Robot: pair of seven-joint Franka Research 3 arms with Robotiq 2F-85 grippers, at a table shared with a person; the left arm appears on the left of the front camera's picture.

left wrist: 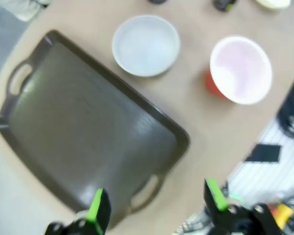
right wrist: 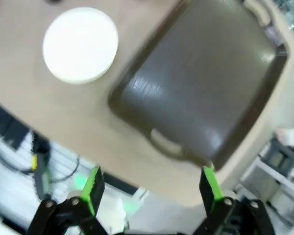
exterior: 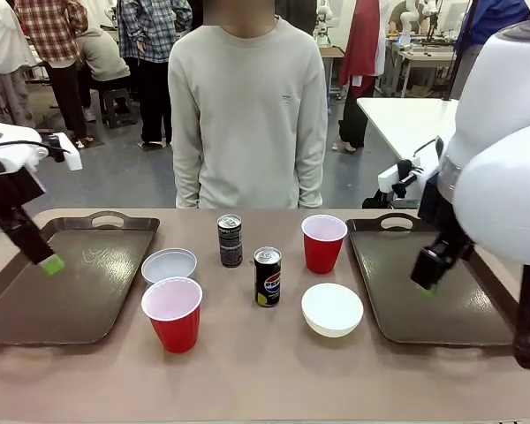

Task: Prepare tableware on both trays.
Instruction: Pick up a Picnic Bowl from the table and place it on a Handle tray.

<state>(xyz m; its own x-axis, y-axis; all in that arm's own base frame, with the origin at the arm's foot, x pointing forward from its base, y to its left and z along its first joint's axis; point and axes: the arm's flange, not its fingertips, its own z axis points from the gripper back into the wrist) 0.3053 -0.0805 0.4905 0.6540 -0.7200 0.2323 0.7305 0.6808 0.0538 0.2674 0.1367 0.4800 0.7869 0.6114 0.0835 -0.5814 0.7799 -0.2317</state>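
Note:
Two dark brown trays lie on the table, the left tray (exterior: 71, 291) (left wrist: 83, 142) and the right tray (exterior: 442, 300) (right wrist: 206, 83), both bare. Between them stand two red cups (exterior: 172, 314) (exterior: 323, 243) (left wrist: 240, 70), two white bowls (exterior: 169, 264) (exterior: 332, 309) (left wrist: 146, 45) (right wrist: 81, 44) and two dark cans (exterior: 230, 240) (exterior: 267, 276). My left gripper (exterior: 49, 263) (left wrist: 156, 201) hangs open above the left tray. My right gripper (exterior: 427, 284) (right wrist: 149, 188) hangs open above the right tray's inner side. Neither holds anything.
A person (exterior: 247, 106) stands at the far edge of the table, behind the cans. The brown tabletop (exterior: 265, 371) has free room along its near edge. Cables and gear lie beyond the table edge in both wrist views.

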